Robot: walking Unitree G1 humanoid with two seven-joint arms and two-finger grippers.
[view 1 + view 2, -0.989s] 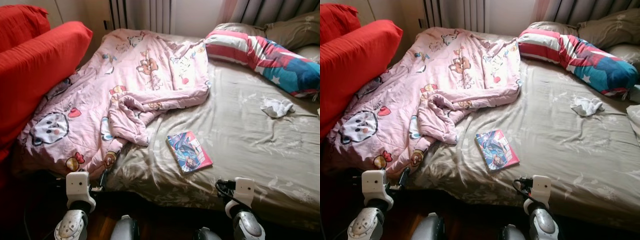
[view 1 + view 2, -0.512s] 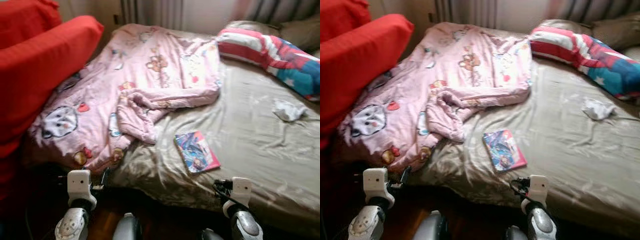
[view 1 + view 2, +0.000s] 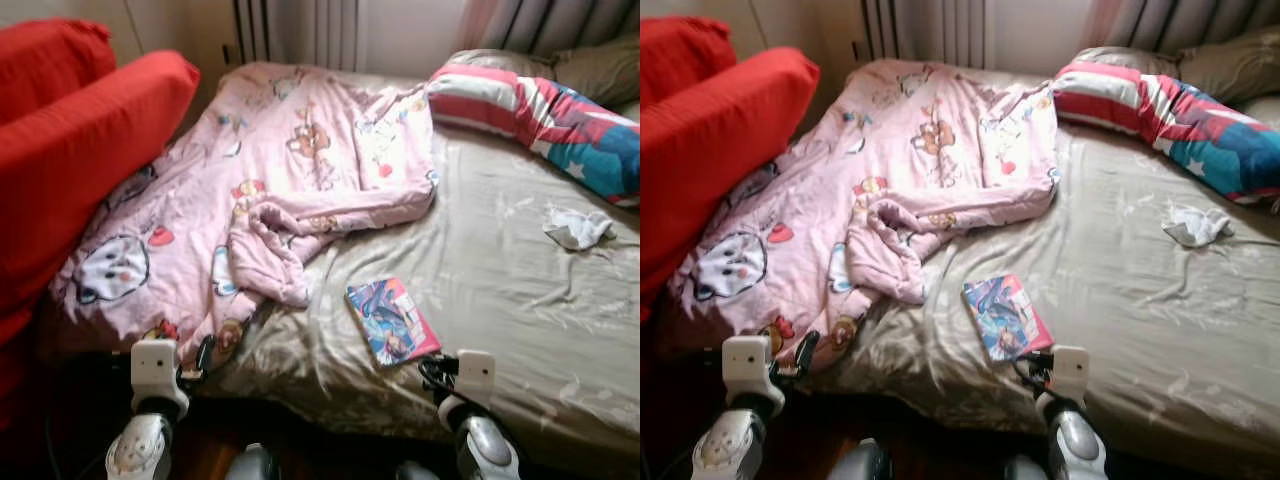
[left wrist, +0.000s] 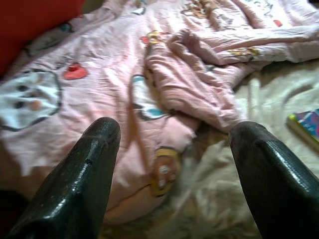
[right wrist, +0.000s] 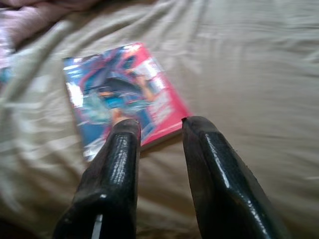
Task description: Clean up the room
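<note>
Your right claw (image 5: 159,124), fingers narrowly parted, lines up on the comic book (image 3: 392,321) on the bed (image 3: 520,290); left claw (image 4: 174,134) gapes, holding nothing.

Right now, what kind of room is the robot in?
Most likely a bedroom: a bed with an olive-beige sheet, a crumpled pink cartoon-print quilt, and a striped red, white and blue pillow.

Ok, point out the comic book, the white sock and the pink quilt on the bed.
comic book (image 3: 392,322), left eye view, middle of its cover.
white sock (image 3: 577,228), left eye view, centre of the crumpled cloth.
pink quilt (image 3: 300,150), left eye view, flat upper part.
</note>
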